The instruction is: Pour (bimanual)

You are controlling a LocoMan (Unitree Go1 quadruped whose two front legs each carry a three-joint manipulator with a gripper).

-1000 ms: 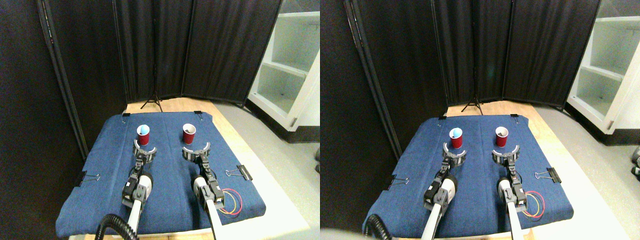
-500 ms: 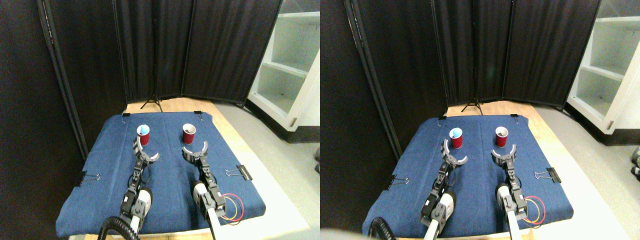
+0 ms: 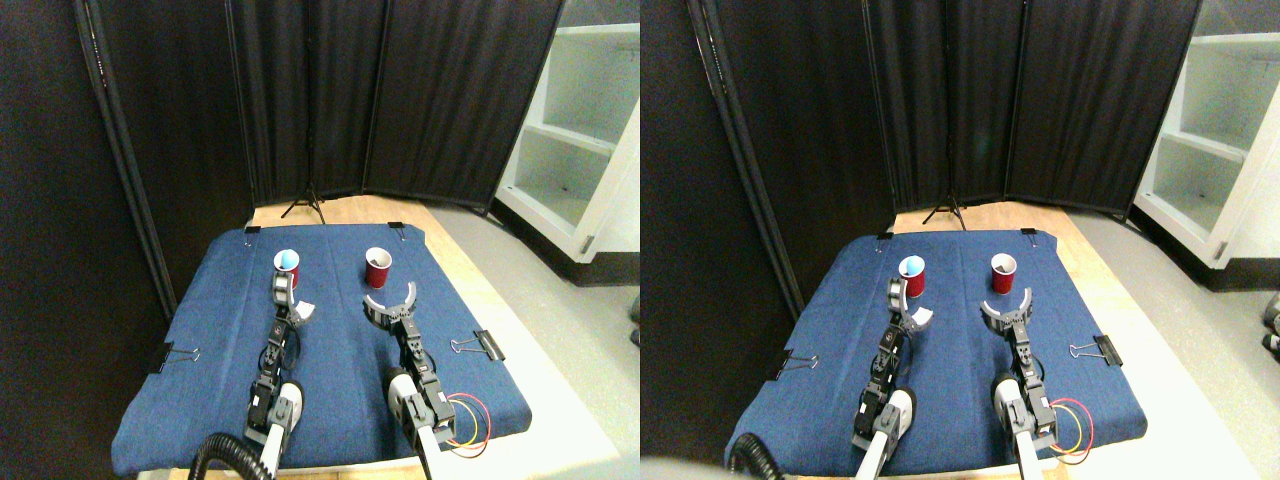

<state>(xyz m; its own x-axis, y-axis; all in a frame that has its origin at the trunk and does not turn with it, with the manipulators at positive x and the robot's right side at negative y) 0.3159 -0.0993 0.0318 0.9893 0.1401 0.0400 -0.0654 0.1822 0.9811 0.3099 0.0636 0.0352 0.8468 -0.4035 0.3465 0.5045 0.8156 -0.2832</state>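
Two red cups stand upright on the blue cloth (image 3: 210, 350). The left cup (image 3: 286, 268) holds something light blue; the right cup (image 3: 378, 268) looks dark inside. My left gripper (image 3: 287, 298) is open just in front of the left cup, rolled so one curved finger rises beside the cup and the other points right. My right gripper (image 3: 390, 303) is open a short way in front of the right cup, its curved fingers facing it without touching.
Binder clips (image 3: 488, 345) pin the cloth at its edges. Red and yellow wires (image 3: 465, 412) loop by the right arm's base. A tripod (image 3: 305, 205) and dark curtains stand behind; a white shelf (image 3: 575, 150) is at the right.
The left arm has stretched forward toward the cups. The left gripper has rolled from lying flat to standing on edge beside the left cup. The cups have not moved.
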